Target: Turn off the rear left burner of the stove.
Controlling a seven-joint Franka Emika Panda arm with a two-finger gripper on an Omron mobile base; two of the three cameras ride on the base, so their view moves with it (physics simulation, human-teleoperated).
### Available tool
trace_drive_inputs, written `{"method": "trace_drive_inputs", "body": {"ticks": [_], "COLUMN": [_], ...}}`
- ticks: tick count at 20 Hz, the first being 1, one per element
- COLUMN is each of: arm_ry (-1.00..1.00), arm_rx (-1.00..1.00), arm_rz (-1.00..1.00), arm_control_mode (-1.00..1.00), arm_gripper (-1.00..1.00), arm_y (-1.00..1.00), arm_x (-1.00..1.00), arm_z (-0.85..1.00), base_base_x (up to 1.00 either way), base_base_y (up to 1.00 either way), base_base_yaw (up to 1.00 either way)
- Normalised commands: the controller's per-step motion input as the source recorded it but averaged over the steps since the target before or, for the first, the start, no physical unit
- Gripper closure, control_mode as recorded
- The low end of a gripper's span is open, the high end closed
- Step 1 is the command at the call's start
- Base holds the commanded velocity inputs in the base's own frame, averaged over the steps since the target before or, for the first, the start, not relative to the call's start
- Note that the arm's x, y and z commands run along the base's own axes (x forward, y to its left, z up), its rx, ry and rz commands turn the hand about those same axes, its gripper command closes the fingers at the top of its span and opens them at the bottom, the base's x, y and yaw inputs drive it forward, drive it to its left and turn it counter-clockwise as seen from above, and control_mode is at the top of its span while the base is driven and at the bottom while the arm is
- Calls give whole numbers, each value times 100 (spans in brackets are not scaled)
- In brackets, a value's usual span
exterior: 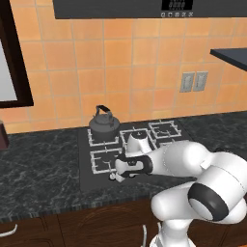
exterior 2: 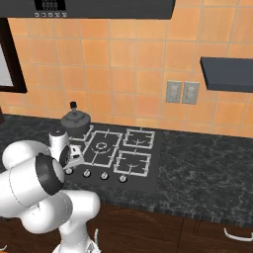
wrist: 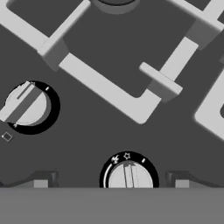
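Observation:
The stove (exterior: 87, 173) is a flat black cooktop set in the dark counter. A dark kettle (exterior: 103, 120) stands on the rear left burner (exterior: 103, 139), hiding most of its pale grate. My gripper (exterior: 117, 177) is low over the front left end of the knob row. In the hand view the gripper (wrist: 111, 181) is open, its two fingertips (wrist: 41, 180) on either side of a silver knob (wrist: 130, 175) without touching it. That knob's ridge points toward a small star mark. A second knob (wrist: 27, 106) to the left is turned diagonally.
A pale grate (wrist: 109, 92) lies just beyond the knobs. More knobs (exterior 2: 104, 175) run along the stove's front. The kettle (exterior 2: 75, 118) stands behind my hand. Wall outlets (exterior 2: 183, 92), a dark shelf (exterior 2: 227, 73) and an overhead unit (exterior: 144, 7) are above.

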Motion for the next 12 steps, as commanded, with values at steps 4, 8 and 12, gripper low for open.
{"method": "trace_drive_inputs", "body": {"ticks": [4, 8, 12], "arm_ry": [0, 0, 0], "arm_rx": [0, 0, 0], "arm_rz": [0, 0, 0], "arm_control_mode": [-100, -100, -100], "arm_gripper": [100, 100, 100], "arm_y": [0, 0, 0], "arm_x": [0, 0, 0], "arm_z": [0, 0, 0], "base_base_x": [0, 0, 0], "base_base_y": [0, 0, 0], "base_base_yaw": [0, 0, 0]}}
